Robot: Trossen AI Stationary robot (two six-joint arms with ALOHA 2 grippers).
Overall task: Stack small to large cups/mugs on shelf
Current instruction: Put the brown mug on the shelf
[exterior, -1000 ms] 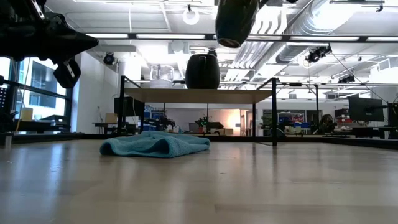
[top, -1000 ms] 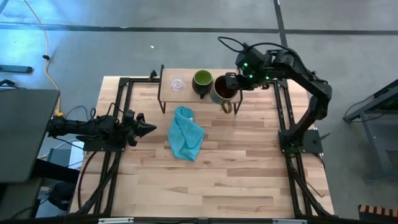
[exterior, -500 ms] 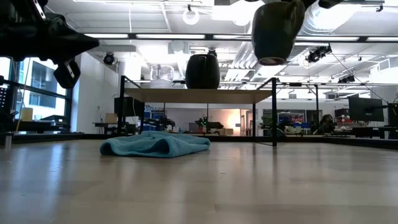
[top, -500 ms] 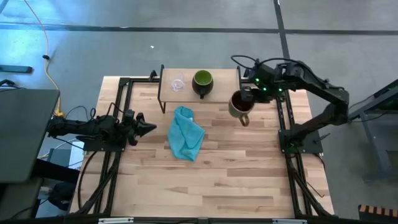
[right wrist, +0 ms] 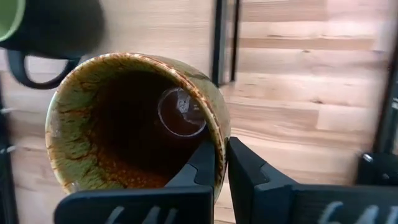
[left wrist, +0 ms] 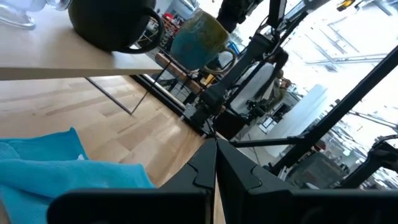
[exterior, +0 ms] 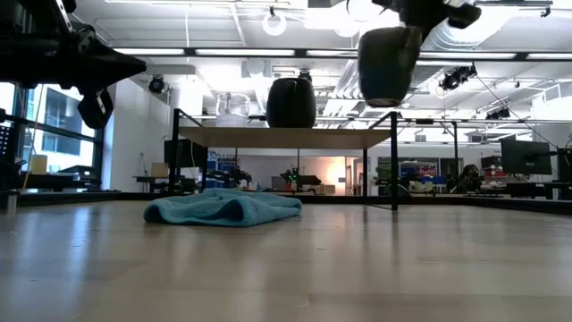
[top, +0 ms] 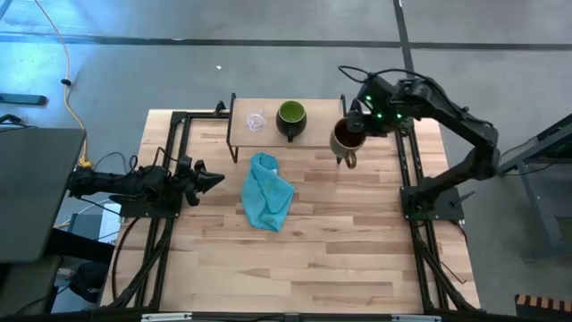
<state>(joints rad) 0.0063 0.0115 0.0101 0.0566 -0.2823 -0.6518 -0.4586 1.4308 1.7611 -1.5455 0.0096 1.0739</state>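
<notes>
The shelf (top: 317, 112) stands at the table's far edge. On its board stand the tiny clear glass cup (top: 256, 120) and the dark mug with green inside (top: 290, 114), both on their bases. The olive-tan mug with brown inside (top: 346, 137) hangs in the air by the shelf's right end, higher than the board (exterior: 277, 137) in the low view, with my right gripper (right wrist: 221, 165) shut on it. My left gripper (top: 219, 181) waits shut at the table's left side, pointing level toward the cloth. My right gripper pinches the olive-tan mug's rim (right wrist: 217, 143) with one finger (right wrist: 202, 165) inside the mug and the other (right wrist: 245, 168) outside its wall. The fingers come from above, slanting down. The mug (exterior: 386, 63) hangs lifted clear, nearly upright, mouth up, its handle (top: 349, 159) toward the near edge.
A teal-blue cloth (top: 268, 190) lies crumpled on the table in front of the shelf. Black frame rails (top: 407, 161) run along the table's left and right sides. The near half of the tabletop (top: 304, 259) is bare wood.
My right gripper has carried the olive-tan mug from beside the dark mug toward the table's right edge, past the shelf's right end, and has sunk a little. The mug stays clear of shelf and table.
</notes>
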